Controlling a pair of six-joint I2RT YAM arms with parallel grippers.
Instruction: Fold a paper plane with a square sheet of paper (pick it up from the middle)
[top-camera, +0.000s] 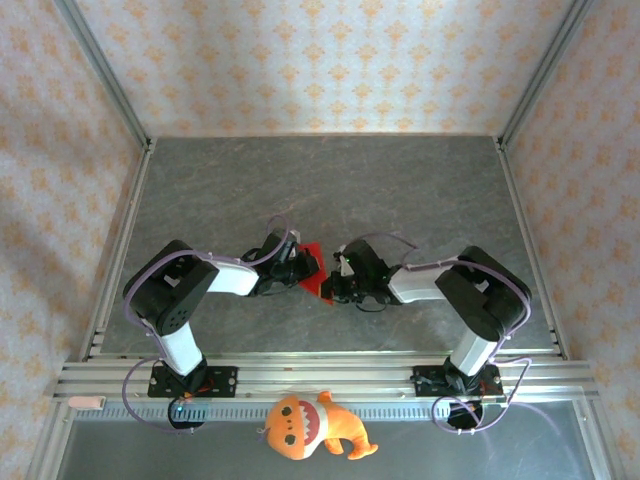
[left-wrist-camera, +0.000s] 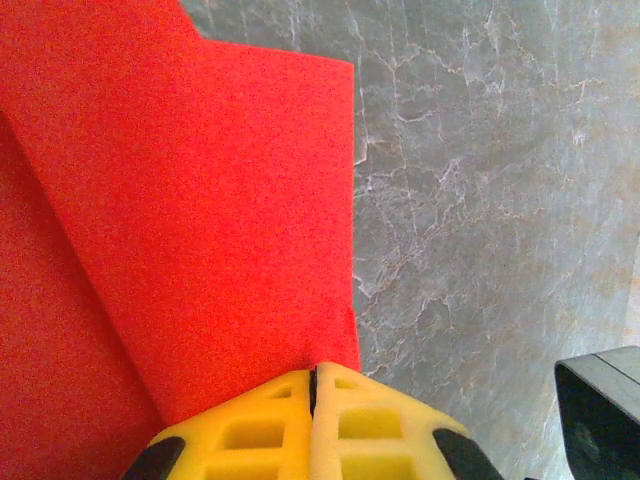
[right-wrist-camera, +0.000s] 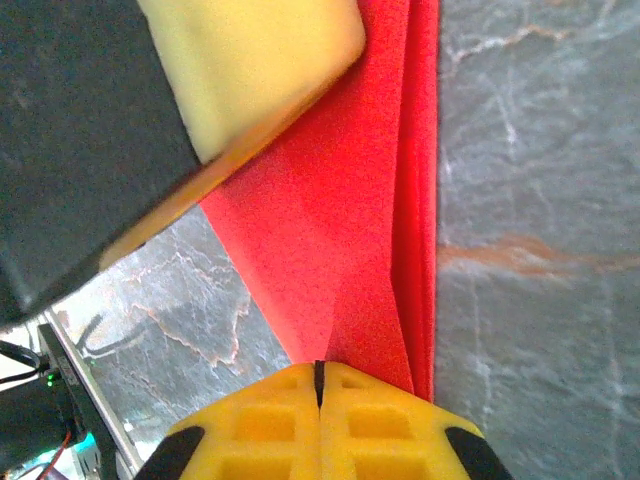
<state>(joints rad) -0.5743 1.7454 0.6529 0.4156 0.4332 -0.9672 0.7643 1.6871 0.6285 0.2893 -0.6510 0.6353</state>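
The square sheet of paper (top-camera: 313, 268) is bright red and folded into creased layers, held on the grey table between both grippers. My left gripper (top-camera: 303, 266) is shut on its left side. In the left wrist view the yellow fingertips (left-wrist-camera: 315, 375) meet on the lower edge of the sheet (left-wrist-camera: 200, 200). My right gripper (top-camera: 333, 282) is shut on the opposite end. In the right wrist view a crease of the sheet (right-wrist-camera: 350, 230) runs into the closed tips (right-wrist-camera: 319, 370), and the left gripper's yellow finger (right-wrist-camera: 250, 70) presses on the sheet from the upper left. A paper plane is out of view.
The grey marbled table (top-camera: 330, 190) stretches away behind the arms, fenced by patterned walls and metal posts. An orange plush toy with white teeth (top-camera: 310, 425) lies in front of the aluminium rail (top-camera: 320, 375) at the near edge.
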